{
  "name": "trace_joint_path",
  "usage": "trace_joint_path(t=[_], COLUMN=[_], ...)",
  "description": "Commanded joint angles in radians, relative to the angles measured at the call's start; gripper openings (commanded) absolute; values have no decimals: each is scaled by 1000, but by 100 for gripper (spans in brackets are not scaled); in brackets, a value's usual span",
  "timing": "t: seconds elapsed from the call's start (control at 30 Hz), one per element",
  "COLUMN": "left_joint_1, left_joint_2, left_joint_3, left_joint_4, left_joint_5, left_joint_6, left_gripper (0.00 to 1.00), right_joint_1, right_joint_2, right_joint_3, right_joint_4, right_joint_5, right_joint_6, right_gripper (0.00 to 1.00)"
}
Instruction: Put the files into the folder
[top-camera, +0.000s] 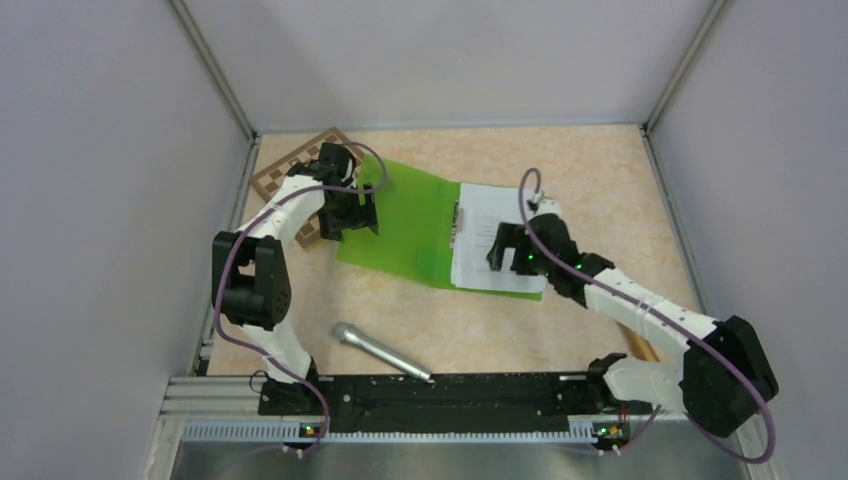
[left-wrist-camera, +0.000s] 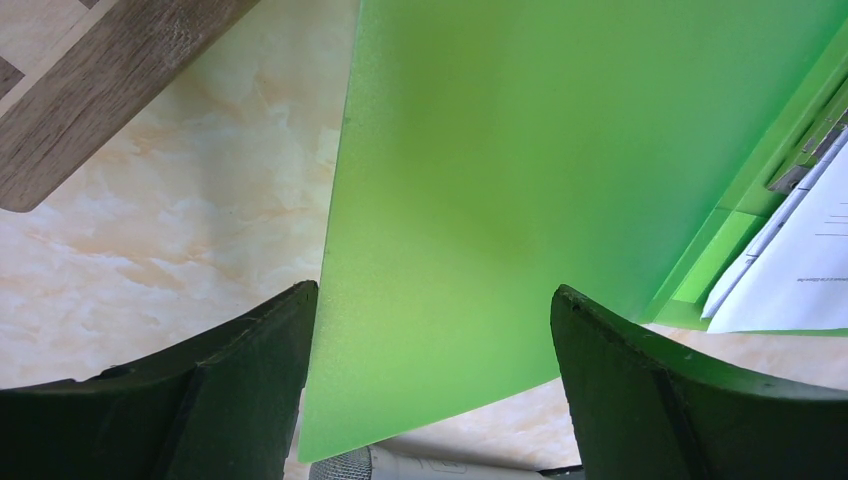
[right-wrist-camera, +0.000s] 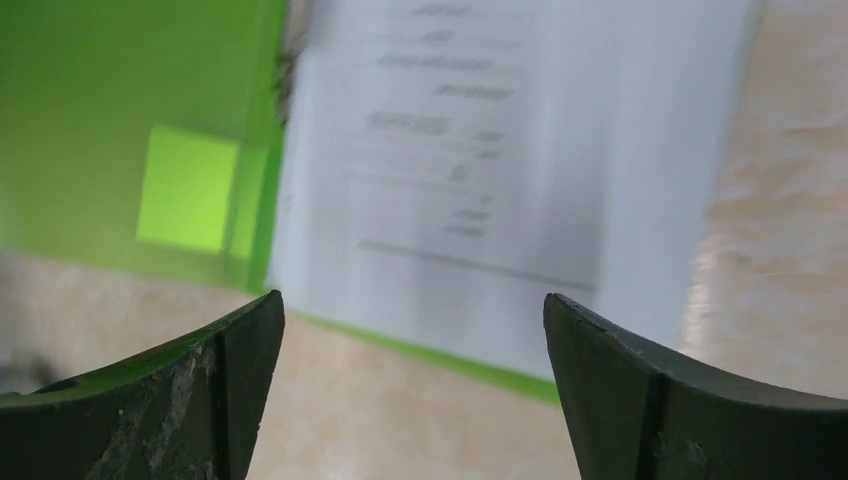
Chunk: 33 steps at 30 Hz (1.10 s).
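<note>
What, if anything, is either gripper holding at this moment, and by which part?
Nothing is held. The left gripper stands open over the cover of the green folder, and the right gripper stands open over the files lying in it.

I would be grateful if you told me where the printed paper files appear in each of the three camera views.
Top external: the files lie just right of centre, on the right half of the open folder.
Left wrist: only a corner shows, at the right edge.
Right wrist: upper centre, blurred.
Shared landmark: the green folder, directly left of the files in every view.
</note>
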Motion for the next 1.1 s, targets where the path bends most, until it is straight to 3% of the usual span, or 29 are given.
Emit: trace_joint_path(t=[0.0, 0.17, 0.7, 1.07], left_joint_1=[-3, -3, -3, -3], left_joint_2=[-1, 4, -5, -6], left_joint_3=[16, 20, 14, 12], left_joint_4=[22, 22, 25, 26], left_joint_5=[10, 19, 22, 23], left_joint_6=[5, 3, 6, 5], left_gripper=[90, 89, 89, 89], right_joint_1=[-249, -361, -361, -351], right_joint_2=[-6, 84, 118, 88], right_joint_3=[14, 1, -94, -81], right_joint_4=[-49, -39, 73, 39], right_joint_5=[-6, -81, -243, -269], right_joint_6=[-44, -41, 3, -30], right_gripper=[99, 99, 99, 99])
